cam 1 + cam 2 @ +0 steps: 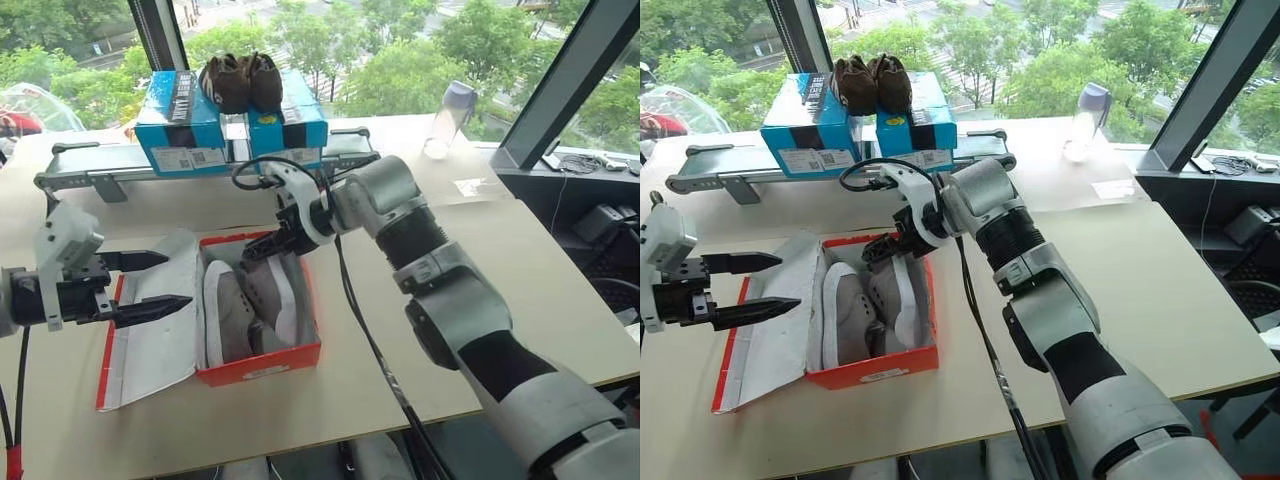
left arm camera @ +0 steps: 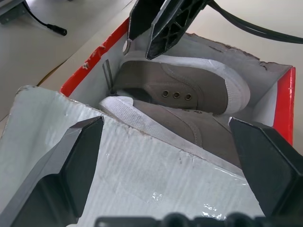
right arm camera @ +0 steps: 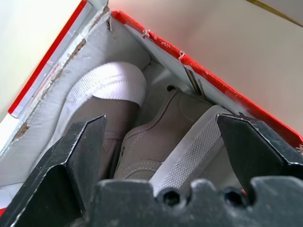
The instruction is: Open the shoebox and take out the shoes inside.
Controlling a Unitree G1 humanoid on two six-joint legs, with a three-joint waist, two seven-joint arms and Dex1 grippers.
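The red shoebox [image 1: 262,366] lies open on the table, its pale grey-white lid [image 1: 150,345] folded out flat to the left. Two light grey shoes [image 1: 247,310] with white soles lie side by side inside it. My left gripper [image 1: 174,280] hovers open above the lid, pointing right towards the box. In the left wrist view the shoes [image 2: 189,92] lie just beyond the lid's edge. My right gripper [image 1: 880,250] hangs open over the box's far end, just above the shoes [image 3: 156,142], with nothing between its fingers.
Two blue boxes [image 1: 180,120] with dark brown shoes [image 1: 240,82] on top stand on a grey rail [image 1: 90,165] behind the shoebox. A clear bottle [image 1: 447,120] stands at the back right. A black cable [image 1: 370,350] hangs from my right arm across the table.
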